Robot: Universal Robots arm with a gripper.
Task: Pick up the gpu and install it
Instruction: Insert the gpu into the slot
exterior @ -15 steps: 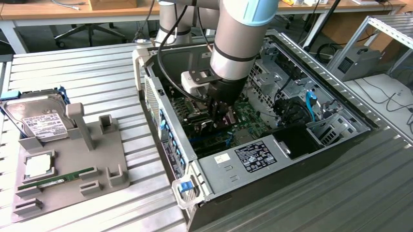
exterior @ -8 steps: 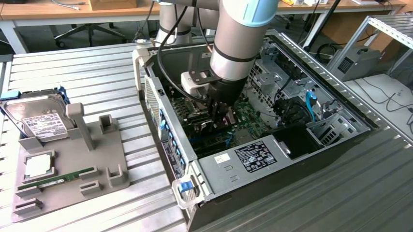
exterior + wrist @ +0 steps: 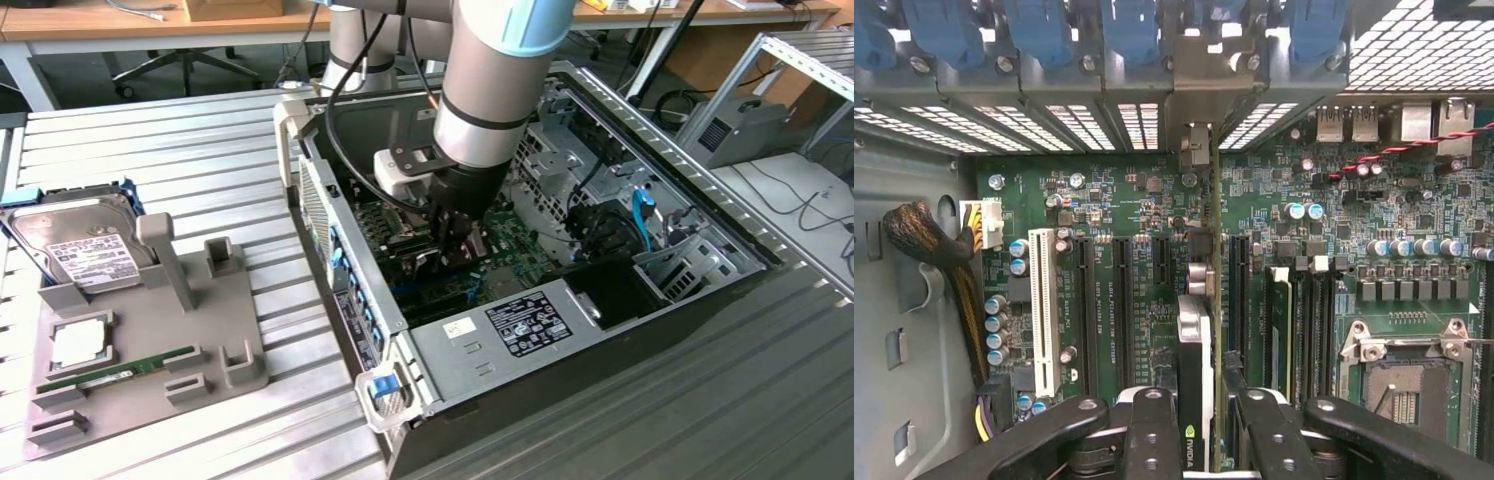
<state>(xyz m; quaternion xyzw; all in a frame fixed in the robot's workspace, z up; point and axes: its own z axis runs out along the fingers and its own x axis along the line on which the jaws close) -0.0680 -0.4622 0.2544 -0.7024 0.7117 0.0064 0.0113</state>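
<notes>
My gripper [image 3: 451, 243] reaches down into the open computer case [image 3: 441, 365], just above the green motherboard [image 3: 527, 250]. In the wrist view the gpu [image 3: 1195, 340] stands edge-on between the two black fingers [image 3: 1154, 430], and my gripper [image 3: 1204, 440] is shut on it. The card's silvery end bracket [image 3: 1194, 105] lies against the case's rear slot openings. Its lower edge runs along the gap between the black expansion slots [image 3: 1122, 300], and I cannot tell whether it sits in a slot.
A white slot [image 3: 1042, 310] and a sleeved cable bundle [image 3: 929, 240] sit beside the expansion slots; the CPU socket [image 3: 1404, 385] is on the other side. Outside the case, a grey fixture [image 3: 200, 330] holds a hard drive [image 3: 83, 245], a processor [image 3: 80, 343] and a green memory stick [image 3: 100, 378].
</notes>
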